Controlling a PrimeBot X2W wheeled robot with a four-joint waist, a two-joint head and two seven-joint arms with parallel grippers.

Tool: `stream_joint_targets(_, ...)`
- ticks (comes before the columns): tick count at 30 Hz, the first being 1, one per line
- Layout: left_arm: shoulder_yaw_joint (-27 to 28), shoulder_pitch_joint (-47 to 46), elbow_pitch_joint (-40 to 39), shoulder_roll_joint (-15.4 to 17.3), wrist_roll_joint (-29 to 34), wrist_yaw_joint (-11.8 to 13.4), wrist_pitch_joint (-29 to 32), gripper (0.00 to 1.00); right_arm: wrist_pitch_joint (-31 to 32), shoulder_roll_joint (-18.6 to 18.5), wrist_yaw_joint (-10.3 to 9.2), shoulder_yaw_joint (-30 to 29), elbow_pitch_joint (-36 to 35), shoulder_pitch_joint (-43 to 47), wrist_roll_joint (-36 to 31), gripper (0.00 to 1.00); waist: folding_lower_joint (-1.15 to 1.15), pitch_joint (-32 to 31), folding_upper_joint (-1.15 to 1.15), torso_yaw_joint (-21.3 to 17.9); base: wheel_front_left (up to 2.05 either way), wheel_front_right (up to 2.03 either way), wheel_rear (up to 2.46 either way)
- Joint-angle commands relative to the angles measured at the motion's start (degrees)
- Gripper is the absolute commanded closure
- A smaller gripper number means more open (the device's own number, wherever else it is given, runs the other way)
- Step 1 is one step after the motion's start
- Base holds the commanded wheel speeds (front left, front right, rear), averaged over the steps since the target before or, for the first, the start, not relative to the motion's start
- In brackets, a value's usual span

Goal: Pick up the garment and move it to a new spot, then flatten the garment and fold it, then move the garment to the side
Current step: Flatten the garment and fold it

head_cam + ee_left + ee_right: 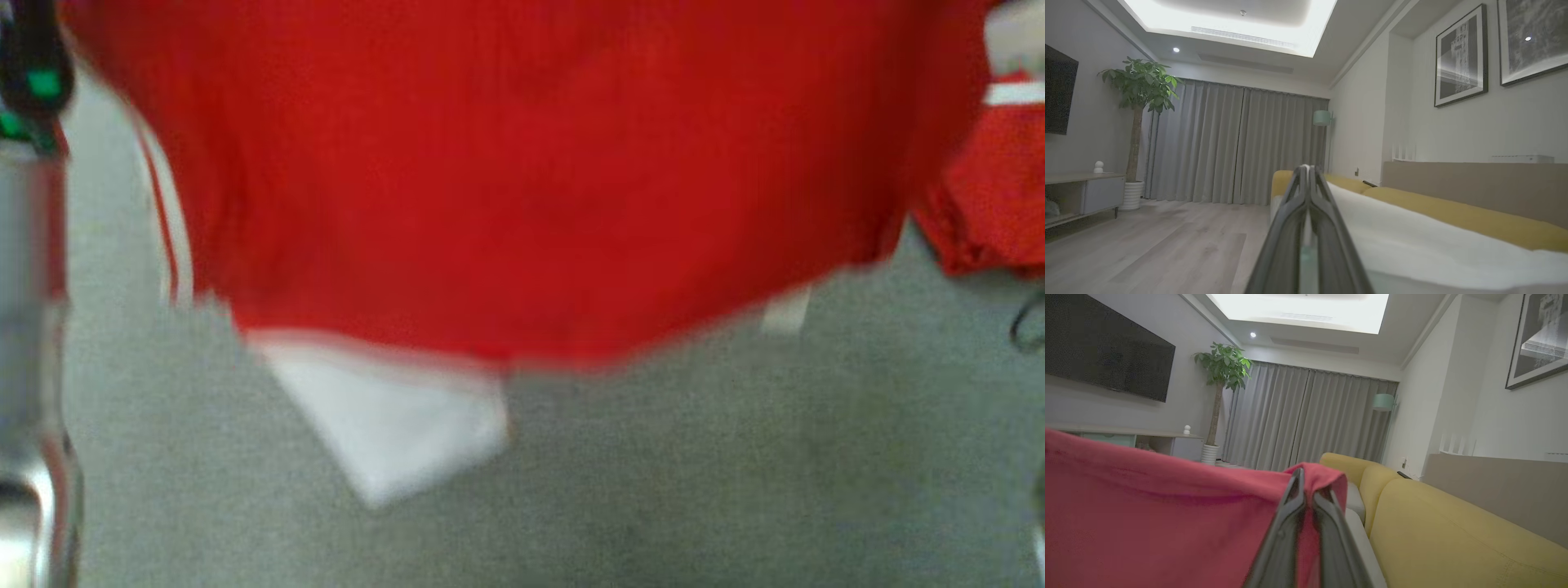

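The garment (pixel 522 180) is red with white trim and a white panel (pixel 392 425) at its lower edge. It hangs spread wide above a grey surface (pixel 653 490), blurred. In the right wrist view my right gripper (pixel 1308 484) is shut on a bunched red edge of the garment (pixel 1167 522), which drapes away to the left. In the left wrist view my left gripper (pixel 1306 168) is shut, with a thin pale strip pinched between its fingers. My left arm's dark wrist (pixel 33 73) with green lights sits by the garment's upper left corner.
A second red cloth with a white stripe (pixel 996 196) lies at the right, a dark cable (pixel 1029 327) below it. A yellow sofa (pixel 1453 535) with a pale seat (pixel 1412 241) runs along the wall. A potted plant (pixel 1141 90), grey curtains and a low cabinet stand across the wooden floor.
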Motion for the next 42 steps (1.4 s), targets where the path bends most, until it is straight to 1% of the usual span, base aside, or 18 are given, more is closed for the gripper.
stream_joint_targets(1,1.4,-6.29,1.7,2.26,0.53,-0.64,-0.95,1.0,-1.23,-0.98,-0.05,2.51,1.8,-5.4,-0.16,1.0,-0.02,5.02,0.0,-0.18,0.0,0.0,0.0)
stream_joint_targets(2,1.14,-9.06,4.59,2.38,1.33,-0.95,-1.97,1.0,-2.38,-1.4,-0.05,3.91,5.07,-8.58,-0.28,1.0,-0.02,5.88,0.0,-0.22,0.0,0.0,0.0)
stream_joint_targets(4,0.66,-14.54,10.49,2.72,3.0,-1.72,-4.64,1.0,-5.31,-0.88,-0.05,5.05,11.83,-14.98,0.07,1.0,-0.02,7.27,0.0,-0.36,0.0,0.0,0.0)
stream_joint_targets(8,1.23,-23.73,20.52,1.55,3.46,-2.59,-10.45,1.0,-12.86,0.73,-0.05,4.31,24.43,-26.38,-1.94,1.0,-0.02,9.1,0.0,-0.11,0.0,0.0,0.0)
stream_joint_targets(12,-0.68,-27.7,27.09,0.22,4.65,-5.18,-15.68,1.0,-18.57,2.64,-0.05,3.88,34.72,-31.74,-3.66,1.0,-0.02,9.48,0.0,0.59,0.0,0.0,0.0)
stream_joint_targets(13,-1.49,-27.65,28.5,-0.12,5.02,-5.75,-16.29,1.0,-19.25,3.22,-0.05,3.8,37.0,-32.1,-3.09,1.0,-0.02,9.54,0.0,0.75,0.0,0.0,0.0)
stream_joint_targets(14,-1.49,-27.65,28.5,-0.12,5.02,-5.75,-16.29,1.0,-19.25,3.22,-0.05,3.8,37.0,-32.1,-3.09,1.0,-0.02,9.54,0.0,0.75,0.0,0.0,0.0)
stream_joint_targets(15,-1.99,-27.33,29.82,-0.62,4.99,-6.21,-16.78,1.0,-19.86,3.42,-0.05,3.97,39.04,-32.23,-2.74,1.0,-0.02,9.59,0.0,0.99,0.0,0.0,0.0)
stream_joint_targets(20,-4.63,-21.95,35.35,-2.55,4.64,-7.77,-18.11,1.0,-22.04,1.92,-0.05,6.94,47.15,-29.14,-1.99,1.0,-0.02,9.48,0.0,2.35,0.0,0.0,0.0)
stream_joint_targets(24,-7.42,-14.36,38.67,-3.6,4.25,-8.42,-18.28,1.0,-21.99,0.44,-0.05,11.44,52.87,-23.4,-1.59,1.0,-0.02,8.56,0.0,3.43,0.0,0.0,0.0)
stream_joint_targets(25,-9.94,-10.23,39.76,-3.65,4.83,-8.62,-18.06,1.0,-20.65,-0.47,-0.05,14.03,55.37,-20.16,-0.27,1.0,-0.02,7.72,0.0,4.21,0.0,0.0,0.0)
stream_joint_targets(26,-11.6,-8.17,40.13,-3.32,5.71,-8.68,-18.08,1.0,-18.81,-0.83,-0.05,15.48,56.82,-18.38,0.83,1.0,-0.02,7.2,0.0,4.58,0.0,0.0,0.0)
stream_joint_targets(29,-16.57,-1.75,40.76,-3.02,6.41,-8.78,-16.84,1.0,-14.64,-2.34,-0.05,20.8,58.65,-13.36,4.45,1.0,-0.02,5.08,0.0,5.49,0.0,0.0,0.0)
stream_joint_targets(32,-22.18,4.06,38.61,-1.89,4.01,-8.81,-13.83,1.0,-11.11,-5.06,-0.05,26.09,57.89,-9.09,9.03,1.0,-0.02,2.94,0.0,6.18,0.0,0.0,0.0)
stream_joint_targets(35,-26.96,8.5,34.45,1.04,0.36,-8.82,-10.38,1.0,-7.54,-8.08,-0.05,30.13,55.58,-5.53,14.44,1.0,-0.02,0.78,0.0,6.65,0.0,0.0,0.0)
stream_joint_targets(37,-29.76,11.02,31.06,3.62,-2.09,-8.82,-7.75,1.0,-5.3,-10.24,-0.05,32.69,53.59,-3.52,17.42,1.0,-0.02,-0.77,0.0,6.77,0.0,0.0,0.0)
stream_joint_targets(42,-34.48,16.96,22.47,10.18,-7.23,-8.82,-0.73,1.0,1.08,-14.46,-0.05,38.11,46.92,1.69,26.5,1.0,-0.02,-5.33,0.0,6.76,0.0,0.0,0.0)
